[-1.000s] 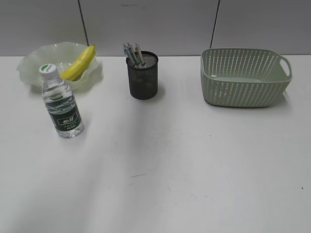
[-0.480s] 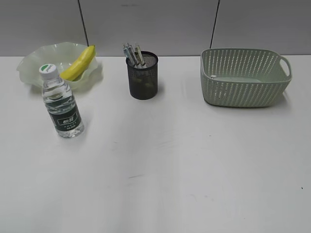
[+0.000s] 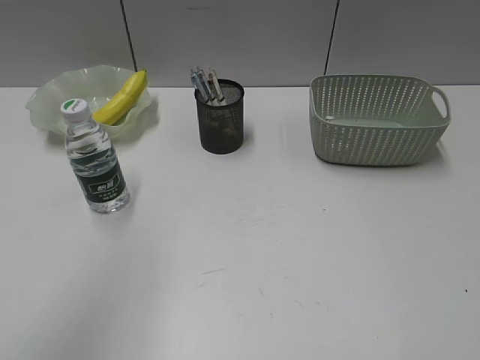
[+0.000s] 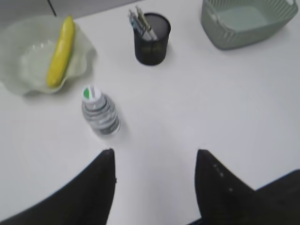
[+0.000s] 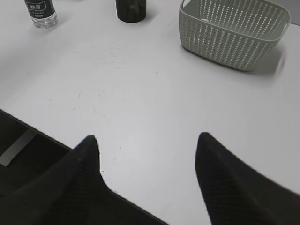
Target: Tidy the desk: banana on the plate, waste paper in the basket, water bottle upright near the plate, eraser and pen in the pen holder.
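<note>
Jaws of the left gripper (image 4: 154, 161) apart and empty, raised above the white desk (image 3: 300, 247), well back from the water bottle (image 4: 100, 112). Jaws of the right gripper (image 5: 146, 145) likewise apart, empty, above bare desk near its front edge. Neither gripper visible in the exterior view. At far left of the desk, a pale green plate (image 3: 52, 101) with wavy rim, holding a yellow banana (image 3: 122, 97) that leans against the rim. Just in front of the plate, upright: clear water bottle (image 3: 93, 161), white cap, dark green label. Near the middle at the back, a black mesh pen holder (image 3: 220, 120) with several pens (image 3: 205, 84) sticking out, tilted to the left; something pale dimly visible low inside through the mesh, too unclear to name. At far right, a sage-green perforated basket (image 3: 375, 131), well apart from the holder; a small white fleck on its inner left wall, contents otherwise hidden behind the near wall. From the left wrist view, basket floor mostly bare.
</note>
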